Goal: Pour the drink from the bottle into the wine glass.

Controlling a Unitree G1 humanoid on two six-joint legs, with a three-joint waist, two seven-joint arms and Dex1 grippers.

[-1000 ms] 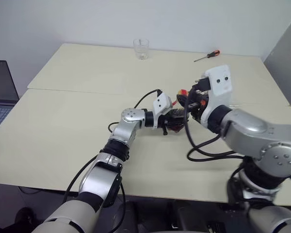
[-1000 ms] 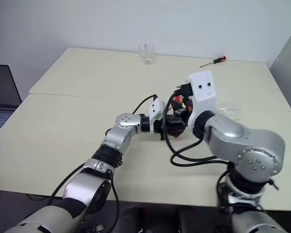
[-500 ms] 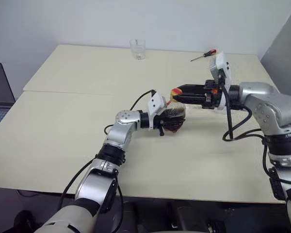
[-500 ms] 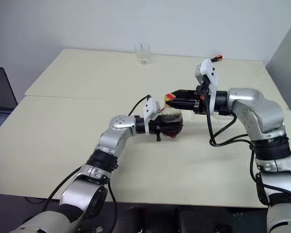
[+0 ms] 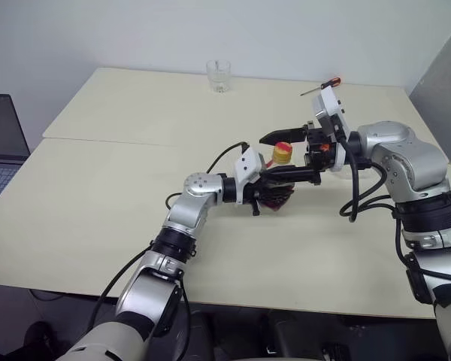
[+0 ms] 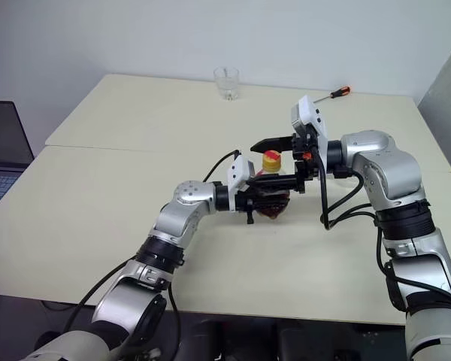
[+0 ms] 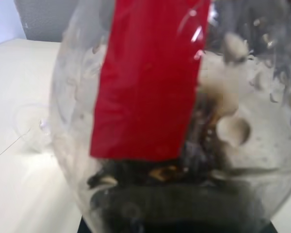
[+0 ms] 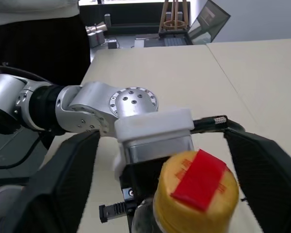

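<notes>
Fingers: right gripper (image 6: pixel 279 160) gaping astride cap (image 6: pixel 271 159); left gripper (image 6: pixel 264 197) clamping bottle (image 6: pixel 270 200). Risk: mis-centred closing tipping it.

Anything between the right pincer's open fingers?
Yes, the bottle's cap sits between the right pincer's fingers, untouched, per the right wrist view.

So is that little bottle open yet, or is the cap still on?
Still capped: the yellow cap with its red patch sits on the bottle, between the right pincer's spread fingers.

bottle (image 7: pixel 184 121) blurred, edge-cropped, laptop (image 5: pixel 0 147) cut off
</notes>
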